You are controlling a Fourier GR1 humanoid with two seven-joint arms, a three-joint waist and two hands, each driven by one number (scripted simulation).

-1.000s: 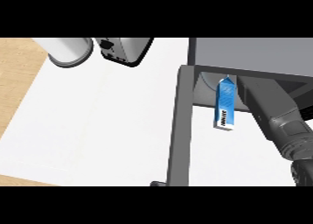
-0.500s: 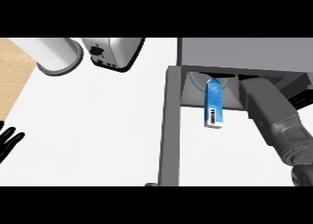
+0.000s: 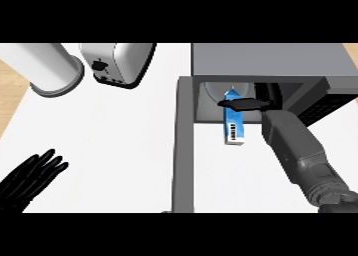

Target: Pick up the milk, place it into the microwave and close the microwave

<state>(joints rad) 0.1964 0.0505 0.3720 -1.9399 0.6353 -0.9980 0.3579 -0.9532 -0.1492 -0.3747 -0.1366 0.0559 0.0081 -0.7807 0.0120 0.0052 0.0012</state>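
The milk point(image 3: 236, 128) is a blue and white carton lying lengthwise in the mouth of the grey microwave point(image 3: 274, 60), its top end inside and its white bottom end sticking out towards me. My right hand point(image 3: 257, 102) reaches into the opening, thumb stretched over the carton's upper part and fingers open off to its right. The microwave's door point(image 3: 184, 150) stands open, seen edge-on as a grey bar running towards the lower edge, just left of the carton. My left hand point(image 3: 30, 176) rests open at the lower left, far from the microwave.
A silver toaster point(image 3: 120, 62) stands at the back, left of the microwave. A white cylinder point(image 3: 50, 67) stands further left beside it. The white counter point(image 3: 108, 140) ends at a wooden strip along the left edge.
The right hand has drawn back from the milk, which has stayed in the microwave's opening. The left hand has come more fully into view at the lower left.
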